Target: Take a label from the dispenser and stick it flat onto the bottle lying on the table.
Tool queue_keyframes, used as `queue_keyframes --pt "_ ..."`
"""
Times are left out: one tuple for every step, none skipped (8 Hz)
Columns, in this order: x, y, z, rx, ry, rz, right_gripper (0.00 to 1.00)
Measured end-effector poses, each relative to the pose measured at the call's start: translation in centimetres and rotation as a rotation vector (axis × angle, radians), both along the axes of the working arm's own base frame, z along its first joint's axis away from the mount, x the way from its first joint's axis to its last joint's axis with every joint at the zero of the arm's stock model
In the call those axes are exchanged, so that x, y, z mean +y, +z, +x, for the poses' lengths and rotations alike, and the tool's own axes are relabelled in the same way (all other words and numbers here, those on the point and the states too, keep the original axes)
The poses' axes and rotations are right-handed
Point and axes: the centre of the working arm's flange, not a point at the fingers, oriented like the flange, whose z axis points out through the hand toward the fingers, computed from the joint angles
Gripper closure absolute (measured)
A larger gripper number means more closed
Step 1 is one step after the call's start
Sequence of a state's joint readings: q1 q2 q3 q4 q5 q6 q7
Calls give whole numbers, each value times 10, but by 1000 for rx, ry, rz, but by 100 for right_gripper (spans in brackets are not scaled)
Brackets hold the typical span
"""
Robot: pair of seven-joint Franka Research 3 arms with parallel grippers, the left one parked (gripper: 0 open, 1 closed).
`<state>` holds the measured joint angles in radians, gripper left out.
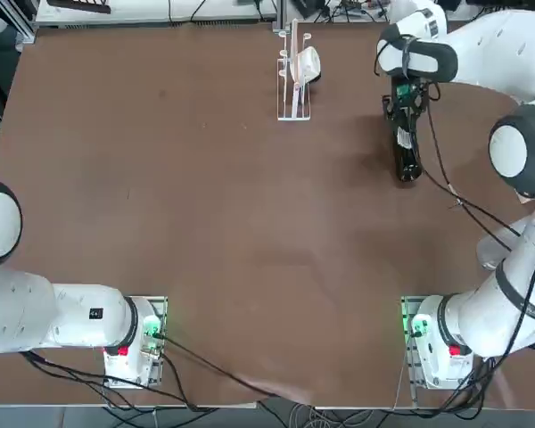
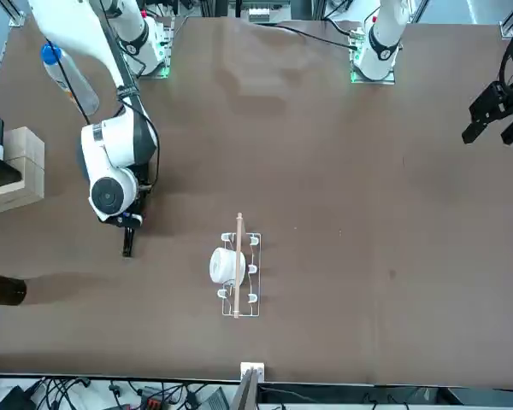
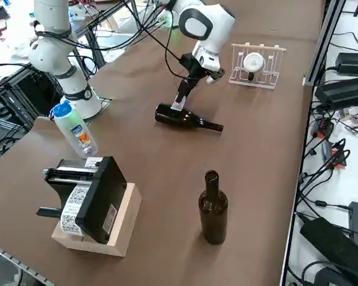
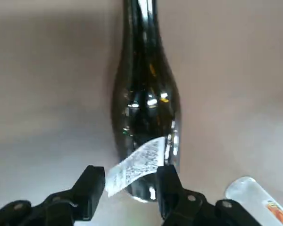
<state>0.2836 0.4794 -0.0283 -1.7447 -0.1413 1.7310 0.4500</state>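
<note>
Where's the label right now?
In the right wrist view, the label lies askew on the wide body of the lying dark bottle, between the open fingers of the right gripper.

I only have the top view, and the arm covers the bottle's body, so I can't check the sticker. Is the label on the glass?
Observer: Yes. In the wrist view the label lies slanted across the wide body of the bottle.
Operator: Is it flat?
Observer: Not fully, as far as I can see. One end sticks out past the edge of the glass.
Operator: Is the right gripper clamping it?
Observer: No. The right gripper hangs just over the body with its jaws apart and the label between them.
</note>
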Motion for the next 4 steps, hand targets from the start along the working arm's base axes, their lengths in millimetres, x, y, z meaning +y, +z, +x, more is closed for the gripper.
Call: queue_keyframes --pt "4 -3 2 -1 -9 4 31" --pt "7 -5 4 -4 -18 2 34" --pt "8 -3 7 -12 -21 3 34" --pt "9 3 12 -26 -21 7 37"
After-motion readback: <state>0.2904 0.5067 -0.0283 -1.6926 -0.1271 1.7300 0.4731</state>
